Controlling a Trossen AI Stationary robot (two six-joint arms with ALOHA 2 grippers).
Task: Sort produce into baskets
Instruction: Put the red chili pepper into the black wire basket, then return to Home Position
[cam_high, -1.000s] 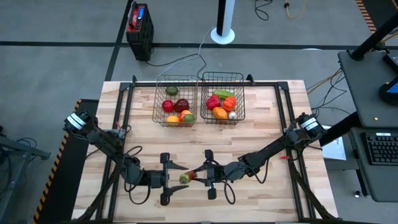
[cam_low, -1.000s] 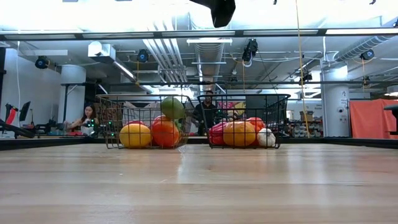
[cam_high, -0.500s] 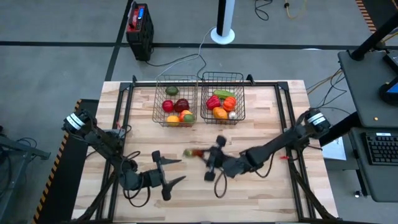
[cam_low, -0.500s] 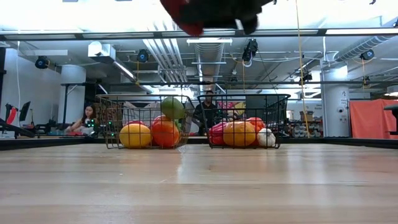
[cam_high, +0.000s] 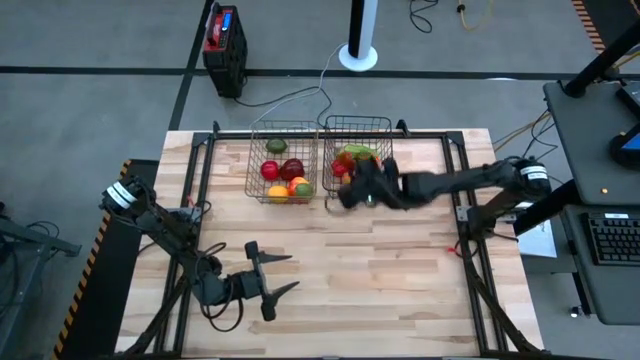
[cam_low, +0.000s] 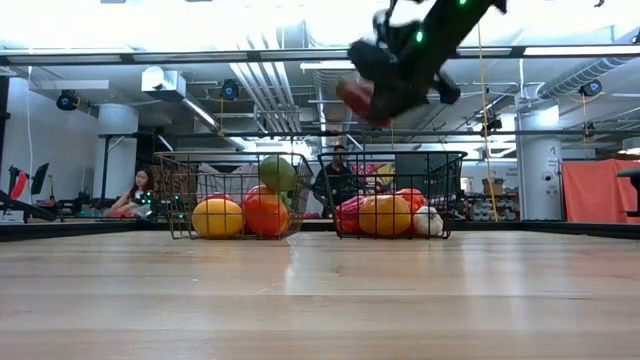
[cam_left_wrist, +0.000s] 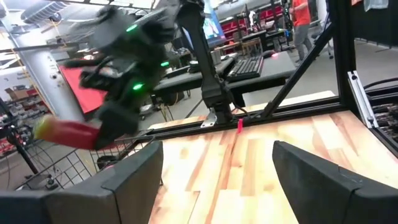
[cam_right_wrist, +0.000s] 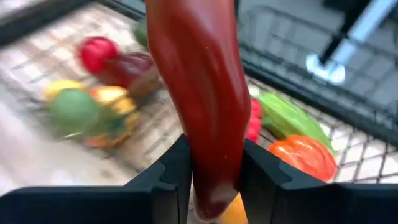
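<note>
My right gripper (cam_high: 352, 188) is shut on a long red pepper (cam_right_wrist: 199, 93) with a yellow-green end (cam_left_wrist: 43, 127), and holds it in the air over the near left part of the right wire basket (cam_high: 385, 128). That basket holds red, orange and long green pieces and a white garlic bulb (cam_low: 428, 221). The left basket (cam_high: 255, 160) holds green, red, yellow and orange pieces. My left gripper (cam_high: 278, 280) is open and empty, high over the table near its near edge. My right gripper pinches the red pepper between its two fingers (cam_right_wrist: 171, 177), on the red part (cam_right_wrist: 214, 168) away from the yellow-green end. The pepper lies along the fingers and sticks out past them. The gripper comes slanting from the table's right. The pepper is lifted clear, above the basket.
Both baskets stand side by side at the table's far middle. A black and red box (cam_high: 224, 45) and a white pole base (cam_high: 358, 55) stand on the floor beyond the table. Bare wood (cam_high: 380, 280) lies between the baskets and the near edge. People (cam_low: 140, 190) sit far behind.
My right gripper has carried the red pepper away from my left gripper, from the near middle of the table toward the far edge, to above the right basket. My left gripper has drawn back a little toward the table's left.
</note>
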